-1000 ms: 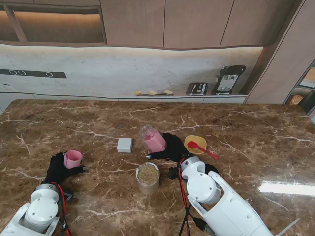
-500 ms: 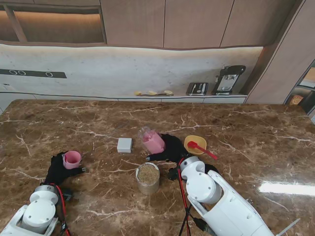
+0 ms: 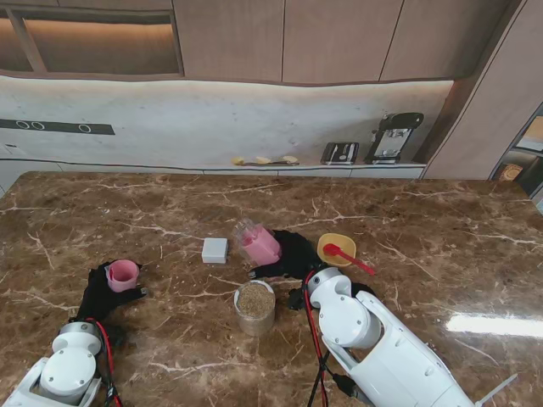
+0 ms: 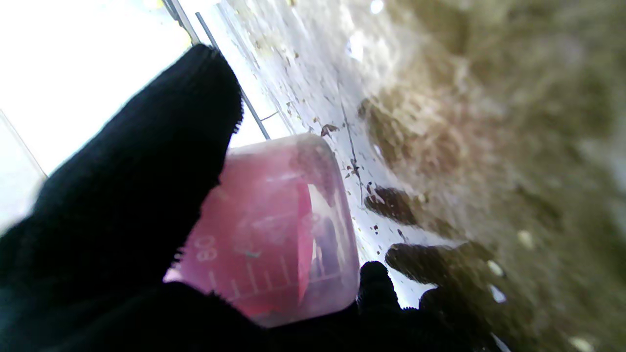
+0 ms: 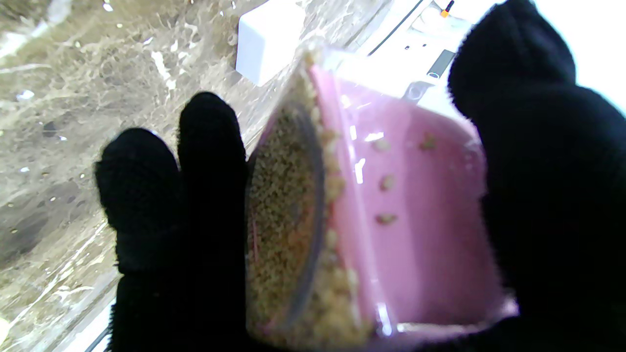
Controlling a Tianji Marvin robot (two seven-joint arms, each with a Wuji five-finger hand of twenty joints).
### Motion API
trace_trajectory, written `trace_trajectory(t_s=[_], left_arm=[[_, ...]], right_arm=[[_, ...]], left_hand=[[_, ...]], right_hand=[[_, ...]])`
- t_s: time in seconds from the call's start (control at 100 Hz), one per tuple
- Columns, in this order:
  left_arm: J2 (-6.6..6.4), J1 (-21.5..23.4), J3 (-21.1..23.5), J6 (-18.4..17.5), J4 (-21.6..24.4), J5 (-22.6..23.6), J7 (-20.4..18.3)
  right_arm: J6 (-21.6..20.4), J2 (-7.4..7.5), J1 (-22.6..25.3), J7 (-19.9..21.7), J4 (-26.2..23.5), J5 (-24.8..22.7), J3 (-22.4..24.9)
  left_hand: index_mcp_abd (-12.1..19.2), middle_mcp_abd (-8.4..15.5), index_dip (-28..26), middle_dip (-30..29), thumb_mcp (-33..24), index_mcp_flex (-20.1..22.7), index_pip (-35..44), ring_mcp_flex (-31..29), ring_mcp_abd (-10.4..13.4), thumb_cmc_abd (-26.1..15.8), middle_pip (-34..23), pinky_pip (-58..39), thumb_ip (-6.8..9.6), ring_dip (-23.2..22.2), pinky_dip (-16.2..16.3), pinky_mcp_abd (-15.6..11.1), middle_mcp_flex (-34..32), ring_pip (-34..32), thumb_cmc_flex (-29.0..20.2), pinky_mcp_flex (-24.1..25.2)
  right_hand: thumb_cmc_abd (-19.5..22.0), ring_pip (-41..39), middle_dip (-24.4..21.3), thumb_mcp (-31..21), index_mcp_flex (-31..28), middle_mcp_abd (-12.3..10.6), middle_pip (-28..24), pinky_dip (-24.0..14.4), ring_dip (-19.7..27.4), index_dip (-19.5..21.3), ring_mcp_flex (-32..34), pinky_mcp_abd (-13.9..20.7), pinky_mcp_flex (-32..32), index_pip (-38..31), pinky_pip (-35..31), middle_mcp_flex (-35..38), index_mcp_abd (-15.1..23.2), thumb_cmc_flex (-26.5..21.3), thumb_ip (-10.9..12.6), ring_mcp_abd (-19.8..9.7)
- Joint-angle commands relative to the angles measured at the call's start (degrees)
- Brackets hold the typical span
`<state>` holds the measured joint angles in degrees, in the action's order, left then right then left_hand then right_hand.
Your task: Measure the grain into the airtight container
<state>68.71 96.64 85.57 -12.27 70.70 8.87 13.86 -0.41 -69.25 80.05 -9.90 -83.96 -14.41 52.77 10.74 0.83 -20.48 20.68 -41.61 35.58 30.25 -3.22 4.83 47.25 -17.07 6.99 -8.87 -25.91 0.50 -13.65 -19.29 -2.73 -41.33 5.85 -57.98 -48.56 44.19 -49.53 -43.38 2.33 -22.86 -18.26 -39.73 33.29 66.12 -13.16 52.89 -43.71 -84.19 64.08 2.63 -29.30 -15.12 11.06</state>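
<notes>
The brown marble table (image 3: 441, 229) carries everything, and the work sits near its middle. Largest of the task's things is the right hand (image 3: 293, 253), its black-gloved fingers (image 5: 210, 161) wrapped round a pink container (image 3: 259, 244) tilted toward ten o'clock; the wrist view shows grain (image 5: 283, 215) heaped against its clear end, with a few kernels stuck to the pink wall. At about six o'clock from that hand, just beside it, stands a clear jar (image 3: 254, 307) filled with grain nearly to the brim. Far off at nine o'clock, the left hand (image 3: 103, 288) grips a small pink measuring cup (image 3: 124, 275) with printed graduations (image 4: 230, 274); as far as I can tell nothing is in it.

My judgement: grain is already inside the pink container, so some transfer looks done, but no lid is fitted that I can see, and whether the measured amount is complete is not clear.

A white block (image 3: 215, 250) lies at nine o'clock of the right hand, a yellow bowl (image 3: 338, 246) with a red spoon (image 3: 344, 254) at three o'clock.
</notes>
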Motion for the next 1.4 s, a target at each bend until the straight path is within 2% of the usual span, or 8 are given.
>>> trace_trajectory(t_s=[0.0,0.24,0.7,0.77,0.88,1.04,1.17,1.39], left_arm=[[0.62,1.1,-0.6,0.4,-1.9,-0.2,-0.5],[0.56,0.9,-0.8,0.1,-2.3,-0.3,-0.8],[1.08,0.8,-0.8,-0.6,-2.8,-1.6,0.5],[1.11,0.9,-0.7,-0.9,-2.7,-1.9,0.5],[1.28,1.0,-0.6,-1.6,-2.4,-3.5,0.2],[1.1,1.2,-0.7,-2.4,-1.7,-3.3,-0.3],[1.05,1.3,-0.6,-2.8,-1.0,-4.3,-1.0],[1.13,1.2,-0.8,-3.2,-0.9,-5.9,-1.7]], right_arm=[[0.2,-0.21,0.0,0.7,0.1,0.2,0.0],[0.1,-0.25,0.0,0.7,0.2,0.3,-0.2],[0.3,-0.32,0.1,0.6,0.2,0.4,-0.4],[0.4,-0.32,0.1,0.6,0.2,0.4,-0.5],[0.4,-0.29,0.1,0.7,0.2,0.4,-0.5],[0.4,-0.28,0.1,0.7,0.1,0.3,-0.4],[0.4,-0.29,0.0,0.6,0.1,0.2,-0.5],[0.5,-0.23,0.0,0.8,0.1,0.0,-0.5]], left_hand=[[2.8,0.1,-1.1,0.5,-8.9,0.6,2.3,1.0,-5.9,-9.7,0.9,-6.1,2.07,-0.3,0.8,13.8,2.0,-1.0,1.6,-4.3],[5.5,1.0,-10.4,1.7,-9.3,-17.0,6.6,1.0,-6.2,-8.6,1.0,-6.2,2.04,0.5,1.3,14.3,5.6,-0.7,2.9,-4.2],[5.2,0.0,-11.3,1.7,-10.5,-4.4,10.9,1.1,-6.6,-14.3,1.1,-6.4,2.47,-0.4,2.9,14.7,4.0,-1.1,-0.8,-4.1],[6.3,0.0,-14.6,1.6,-8.1,-2.0,14.1,1.1,-6.5,-13.2,1.1,-6.3,-0.87,-0.7,3.2,14.6,3.7,-1.1,-3.6,-4.1],[6.6,-0.2,-17.7,1.9,-8.3,-1.3,17.0,1.1,-6.4,-11.1,0.3,-6.4,-1.15,-1.2,3.6,14.6,2.4,-1.3,-4.7,-4.1],[6.3,-0.2,-19.7,1.4,2.3,-0.1,18.0,1.1,-6.5,-8.1,0.3,-6.3,-2.56,-1.5,3.7,14.5,2.3,-1.2,2.8,-4.1],[7.2,0.3,-9.6,1.1,13.0,2.1,14.5,0.9,-5.7,-16.2,0.9,-6.1,0.07,-0.4,2.5,13.8,3.1,-0.8,-4.2,-4.2],[4.7,0.1,-2.1,1.1,-9.7,3.1,6.9,0.9,-6.0,-17.5,1.8,-6.2,3.12,0.8,1.5,14.2,2.6,-0.9,-0.3,-4.2]], right_hand=[[20.3,-2.2,1.5,-13.6,-6.6,-6.8,-10.5,-0.9,0.6,1.3,3.2,5.2,-0.5,-9.2,-0.1,6.4,13.0,-7.9,-0.6,-8.4],[20.4,-2.2,1.5,-13.6,-6.6,-6.8,-10.5,-0.9,0.6,1.2,3.2,5.2,-0.5,-9.2,-0.1,6.4,13.0,-7.9,-0.7,-8.4],[20.4,-2.1,1.5,-13.7,-6.6,-6.7,-10.5,-0.9,0.6,1.1,3.1,5.2,-0.5,-9.2,-0.1,6.4,13.0,-7.8,-0.7,-8.4],[20.4,-2.1,1.5,-13.7,-6.6,-6.8,-10.5,-0.9,0.6,1.1,3.1,5.2,-0.5,-9.2,-0.1,6.4,13.0,-7.7,-0.7,-8.3],[20.4,-2.1,1.5,-13.7,-6.6,-6.7,-10.5,-0.9,0.6,1.1,3.1,5.2,-0.5,-9.2,-0.1,6.3,13.0,-7.7,-0.7,-8.3],[20.4,-2.1,1.5,-13.7,-6.6,-6.8,-10.5,-0.9,0.6,1.0,3.1,5.2,-0.5,-9.2,-0.1,6.4,12.9,-7.7,-0.7,-8.4],[20.4,-2.1,1.5,-13.7,-6.6,-6.8,-10.5,-0.9,0.6,1.0,3.0,5.2,-0.5,-9.2,-0.1,6.3,12.9,-7.7,-0.7,-8.4],[20.4,-2.1,1.5,-13.7,-6.6,-6.7,-10.5,-1.0,0.6,1.0,3.0,5.2,-0.5,-9.2,-0.1,6.4,13.0,-7.6,-0.7,-8.3]])
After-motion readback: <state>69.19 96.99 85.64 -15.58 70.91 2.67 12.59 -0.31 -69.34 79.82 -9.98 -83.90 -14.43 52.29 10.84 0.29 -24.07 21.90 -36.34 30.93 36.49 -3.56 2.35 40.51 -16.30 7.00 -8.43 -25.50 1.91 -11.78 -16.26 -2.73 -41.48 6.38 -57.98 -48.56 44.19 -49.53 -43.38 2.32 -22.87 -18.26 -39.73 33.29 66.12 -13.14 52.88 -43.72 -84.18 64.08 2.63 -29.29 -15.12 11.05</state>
